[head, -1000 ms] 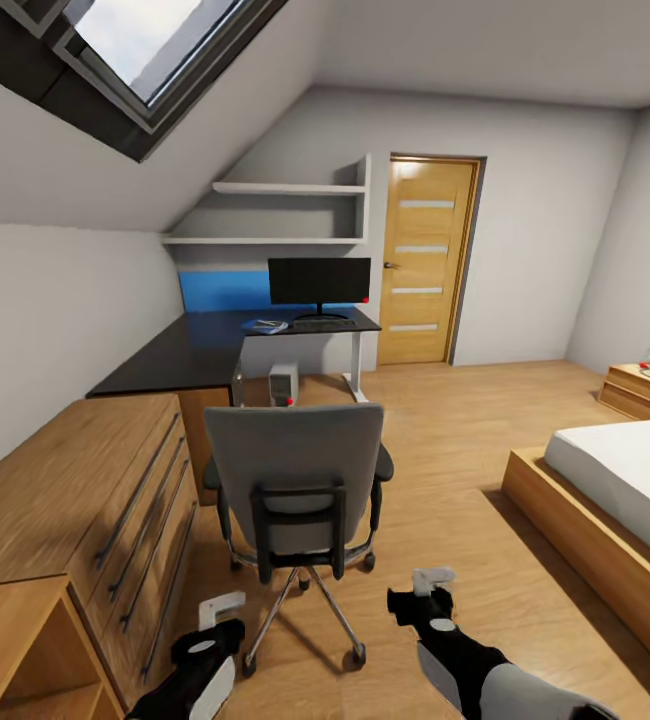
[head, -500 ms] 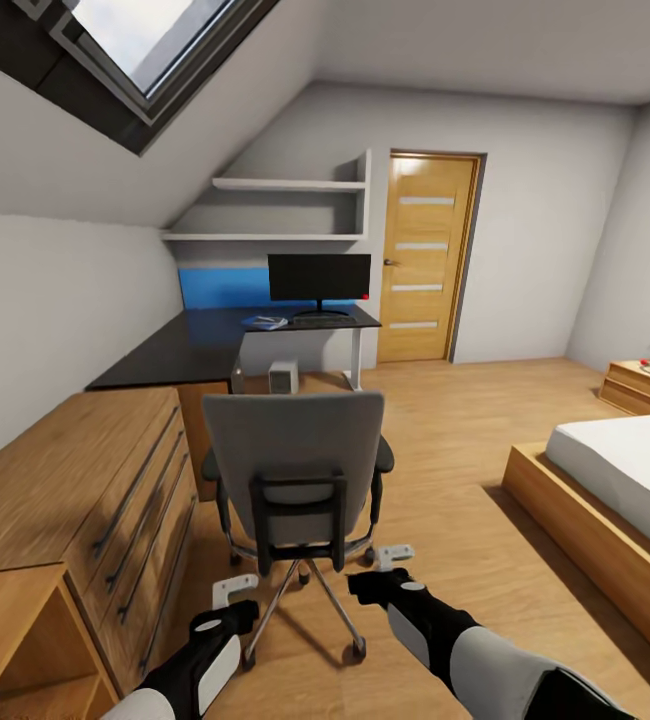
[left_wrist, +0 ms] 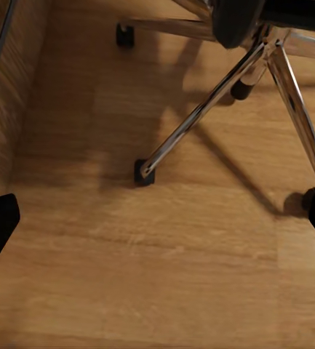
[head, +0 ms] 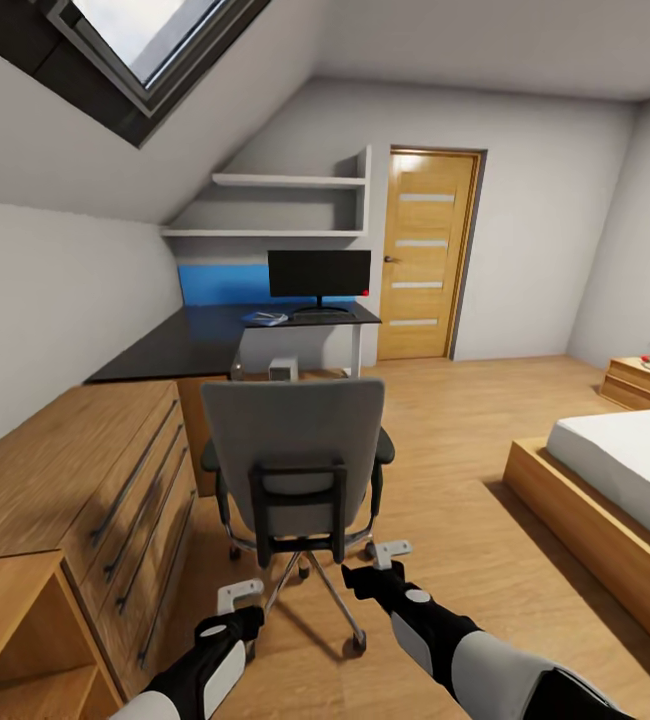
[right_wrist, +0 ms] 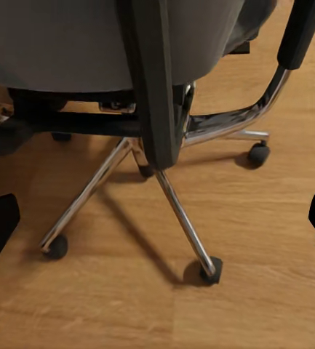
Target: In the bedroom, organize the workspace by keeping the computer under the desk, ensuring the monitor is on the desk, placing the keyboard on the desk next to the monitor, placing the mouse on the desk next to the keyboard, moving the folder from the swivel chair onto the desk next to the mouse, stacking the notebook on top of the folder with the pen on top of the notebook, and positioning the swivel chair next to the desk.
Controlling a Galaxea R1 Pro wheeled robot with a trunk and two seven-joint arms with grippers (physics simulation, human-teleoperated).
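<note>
Grey padding of the swivel chair [head: 295,445] is seen from behind, its backrest turned toward the camera, standing on the wood floor [head: 465,520] between the low wood cabinet [head: 75,480] and the bed [head: 615,480]. Compared with a second ago, the chair is seen larger and higher in the head view and the far wall is no nearer: the camera has been lowered, so the shift is the camera's, not the furniture's. Both arms have been brought up and inward toward the chair's star base.

The left gripper [head: 237,597] is held low beside the near castor, its fingers spread and holding nothing; in the left wrist view a chrome leg and castor [left_wrist: 144,172] are seen just ahead. The right gripper [head: 390,552] is held spread and empty near the chair's right rear; the backrest spine [right_wrist: 157,80] is faced in its wrist view.

The desk [head: 215,345] is well beyond the chair, with the monitor [head: 319,275] upright on it and the keyboard [head: 323,313] just before the stand. A small blue-and-pale item [head: 265,320] lies left of the keyboard; what it is cannot be told. The computer [head: 283,370] is seen under the desk.

Judgement: the chair is being approached, probably to be reached or pushed; its seat is hidden by the backrest.
</note>
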